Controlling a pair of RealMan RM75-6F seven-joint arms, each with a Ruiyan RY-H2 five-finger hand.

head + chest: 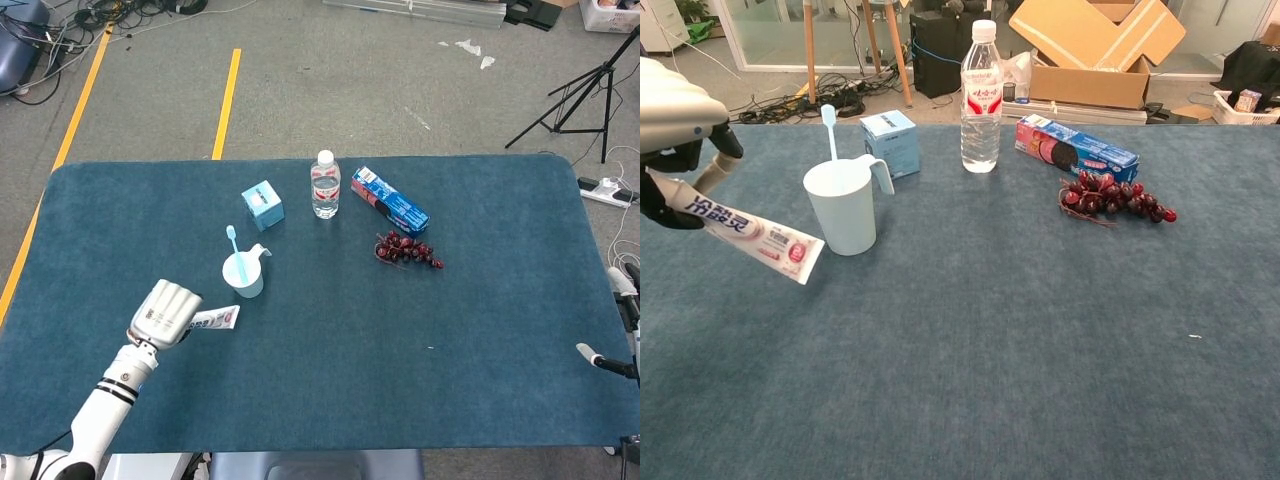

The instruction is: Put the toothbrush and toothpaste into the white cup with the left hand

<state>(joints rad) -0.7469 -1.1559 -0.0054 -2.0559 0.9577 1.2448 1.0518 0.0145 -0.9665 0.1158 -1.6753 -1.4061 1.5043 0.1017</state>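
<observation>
My left hand (pixel 164 312) (pixel 676 135) grips one end of the white toothpaste tube (pixel 216 318) (pixel 752 232) and holds it off the table, its free end sloping down toward the white cup (pixel 243 275) (pixel 843 206). The tube hangs just left of the cup, apart from it. A light blue toothbrush (pixel 234 247) (pixel 829 130) stands in the cup, head up. Of my right arm only the hand's white-tipped fingers and a small dark part (pixel 605 360) show at the right edge of the head view.
Behind the cup stand a small blue box (pixel 263 205) (pixel 890 143) and a water bottle (pixel 325 185) (pixel 981 97). A blue cracker box (pixel 390 201) (pixel 1076 147) and a bunch of dark red grapes (pixel 407 250) (pixel 1117 198) lie to the right.
</observation>
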